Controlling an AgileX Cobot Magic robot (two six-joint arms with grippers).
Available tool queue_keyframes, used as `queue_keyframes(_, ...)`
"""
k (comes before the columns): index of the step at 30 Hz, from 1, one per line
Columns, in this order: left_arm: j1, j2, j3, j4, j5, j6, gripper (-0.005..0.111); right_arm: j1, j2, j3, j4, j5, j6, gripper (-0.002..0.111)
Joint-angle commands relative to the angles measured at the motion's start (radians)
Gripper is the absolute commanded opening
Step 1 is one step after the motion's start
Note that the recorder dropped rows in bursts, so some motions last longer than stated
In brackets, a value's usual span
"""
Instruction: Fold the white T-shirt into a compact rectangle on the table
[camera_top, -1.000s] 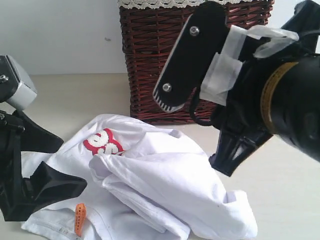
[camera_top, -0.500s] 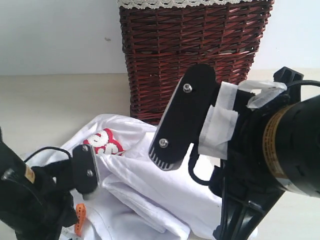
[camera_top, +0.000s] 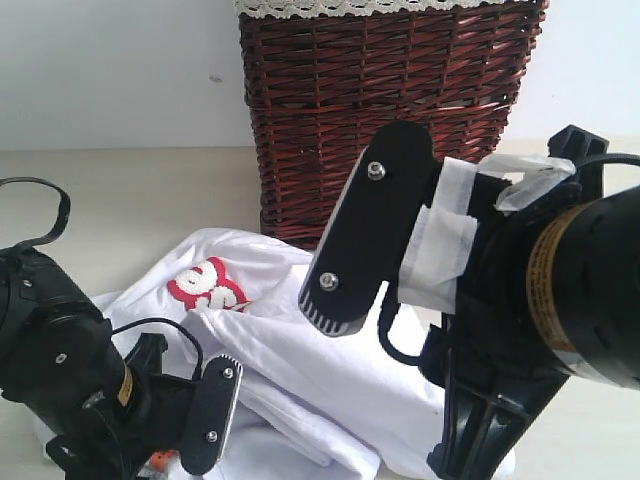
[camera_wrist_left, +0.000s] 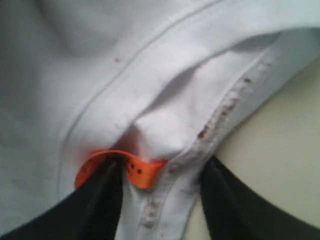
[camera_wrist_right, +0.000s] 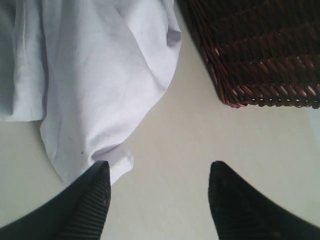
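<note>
Change noted: a second ago the left arm hovered above the cloth near the orange tag. It has since come down onto the collar of the white T-shirt (camera_top: 290, 350). The left hand (camera_wrist_left: 160, 165) now straddles the collar seam at the orange neck tag (camera_wrist_left: 135, 167), with a ridge of cloth bunched between its jaws. They are closing in, but I cannot tell whether the pinch has been made. The right hand (camera_wrist_right: 160, 167) has dropped from in front of the basket and hangs wide over bare desk. One finger is just at a loose corner of the shirt and it holds nothing. Reading: both arms are setting up to take hold, and no fold is formed yet. The shirt lies crumpled on the desk in front of the basket, red-edged lettering (camera_top: 205, 285) facing up. Surface is a pale beige desk (camera_top: 130, 200), flat and matte. The dark wicker basket (camera_top: 390, 90) with lace trim (camera_top: 350, 6) stands behind the shirt, against a light blue-grey wall (camera_top: 110, 70).
</note>
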Motion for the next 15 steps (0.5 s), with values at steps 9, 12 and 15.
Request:
queue_keyframes(9,-0.006,-0.012,0.005,0.186,0.021,-0.036,0.000,0.000,-0.008,0.000,-0.011,0.007,0.004,0.057)
queue_keyframes(12,-0.006,-0.106,-0.029,0.263,0.132,-0.105,0.000,0.000,-0.008,0.000,-0.018,0.025,0.006,0.057)
queue_keyframes(15,-0.006,-0.228,-0.067,0.404,0.200,-0.200,0.000,0.000,-0.008,0.000,-0.031,0.045,0.006,0.057)
